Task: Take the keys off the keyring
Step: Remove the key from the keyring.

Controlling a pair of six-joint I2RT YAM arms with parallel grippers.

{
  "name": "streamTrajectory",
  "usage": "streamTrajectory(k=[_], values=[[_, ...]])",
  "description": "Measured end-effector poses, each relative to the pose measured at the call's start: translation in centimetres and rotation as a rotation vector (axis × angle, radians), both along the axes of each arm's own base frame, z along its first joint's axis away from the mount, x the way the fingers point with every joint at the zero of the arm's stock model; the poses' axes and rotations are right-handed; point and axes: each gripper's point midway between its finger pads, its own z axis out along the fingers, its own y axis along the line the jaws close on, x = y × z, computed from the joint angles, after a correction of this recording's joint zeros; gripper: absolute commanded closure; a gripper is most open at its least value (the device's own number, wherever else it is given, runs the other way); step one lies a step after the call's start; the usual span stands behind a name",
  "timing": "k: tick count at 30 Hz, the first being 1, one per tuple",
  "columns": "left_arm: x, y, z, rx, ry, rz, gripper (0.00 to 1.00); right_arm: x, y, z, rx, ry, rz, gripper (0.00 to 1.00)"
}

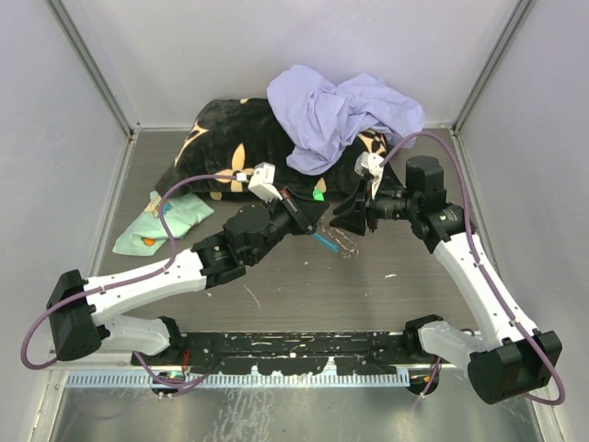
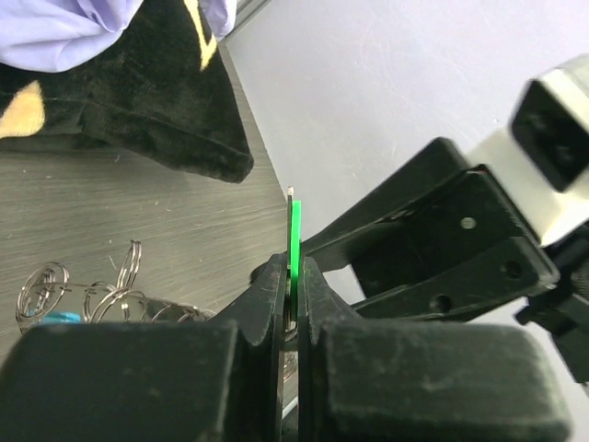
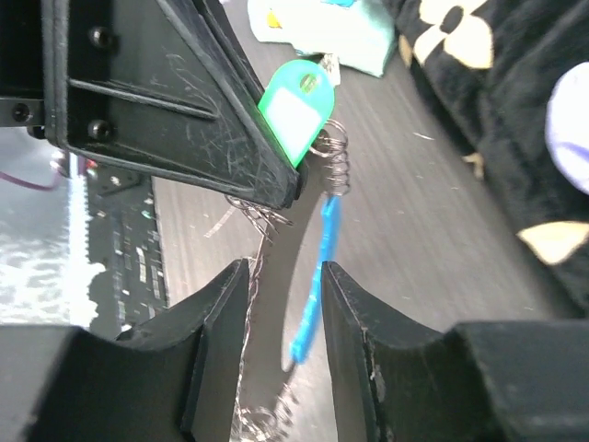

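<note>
- Left gripper [image 1: 308, 210]: reaching over the middle of the bench [image 1: 304, 295]. Its jaws are pressing shut on the green key tag [image 2: 294, 235].
- Green key tag: standing upright above the left fingertips. It is showing edge-on in the left wrist view, so its flat face with a pale label is reading only in the right wrist view. The metal key belonging to it is too small and too hidden to make out.
- Keyring [image 1: 342, 244]: a coiled silver cord hanging from the tag end down toward the bench, between the two grippers. In the left wrist view the left fingers are cutting off part of its coils.
- Blue crescent [image 3: 317, 276]: hanging with the cord, slanting down in front of the bench. Its lower end is showing between the right fingers.
- Right gripper [image 3: 285, 267]: facing the left gripper, close to it. Its jaws are standing apart, with the cord and the blue crescent running through the gap and bare bench showing between them. Whether either finger is touching the cord cannot be told.
- Black blanket [image 1: 230, 138]: patterned, lying at the far side of the bench, partly covered.
- Purple cloth [image 1: 340, 110]: lying bunched on top of the black blanket.
- Mint-green cloth [image 1: 170, 221]: lying on the left of the bench, partly crossed by the left arm's cable.
</note>
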Motion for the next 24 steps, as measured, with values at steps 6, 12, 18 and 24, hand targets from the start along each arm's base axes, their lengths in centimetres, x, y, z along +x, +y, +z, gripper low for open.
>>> streamTrajectory(k=[6,12,18,24], values=[[-0.2,0.3,1.1,-0.033,-0.009,-0.001,1.0,-0.2,1.1,0.0,0.1,0.094,0.031,0.57],[-0.3,0.5,2.0,-0.06,-0.021,-0.002,1.0,0.1,1.6,1.3,0.168,0.114,0.039,0.6],[-0.4,0.4,2.3,-0.077,-0.019,-0.005,1.0,0.4,1.9,2.1,0.201,0.137,0.035,0.73],[-0.3,0.4,2.7,-0.094,-0.024,-0.002,1.0,0.1,2.1,2.4,0.214,0.144,0.057,0.91]])
